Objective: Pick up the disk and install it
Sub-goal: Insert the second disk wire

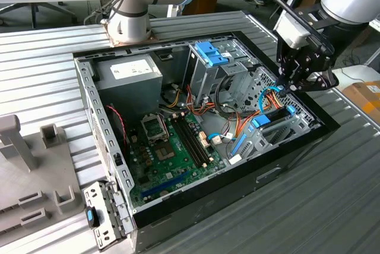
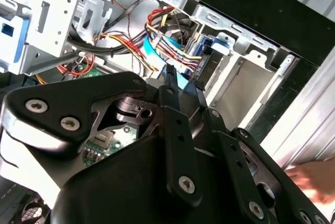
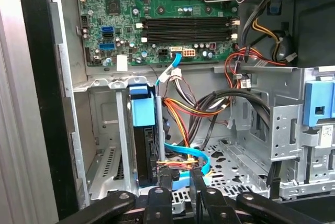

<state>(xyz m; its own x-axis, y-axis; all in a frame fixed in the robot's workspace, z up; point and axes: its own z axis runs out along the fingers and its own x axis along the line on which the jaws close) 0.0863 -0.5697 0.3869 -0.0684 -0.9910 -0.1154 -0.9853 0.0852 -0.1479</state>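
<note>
**Q:** What is the largest thing here, and where does the pincer sit against it?

**A:** One open computer case (image 1: 332,124) lies flat on a ribbed metal table (image 1: 35,70). The single arm's pincer (image 1: 289,83) hangs over the case's drive-bay corner, at the exterior view's right. One green motherboard (image 1: 172,147) lies away from the pincer, across the case floor, and one grey power-supply box (image 1: 127,76) sits at the far corner.

**Q:** Where is the disk?

**A:** Directly below the pincer. In the first wrist view the disk (image 3: 145,150) stands on edge in a metal bay (image 3: 104,130), dark body down, with its blue rail (image 3: 142,110) uppermost (one disk, as far as I can see). Its long axis appears to run along the bay slot, towards and away from the fingers (image 3: 158,198).

**Q:** Is the pincer holding it?

**A:** The fingers are partly open, but I cannot tell whether they grip anything. Their tips sit just beside the disk's near end, among orange and blue cables (image 3: 183,161).

**Q:** Anything else?

**A:** One blue latch (image 1: 211,52) tops the upright cage beyond the pincer. A person's hand (image 2: 314,179) blurs at the second wrist view's edge.
</note>
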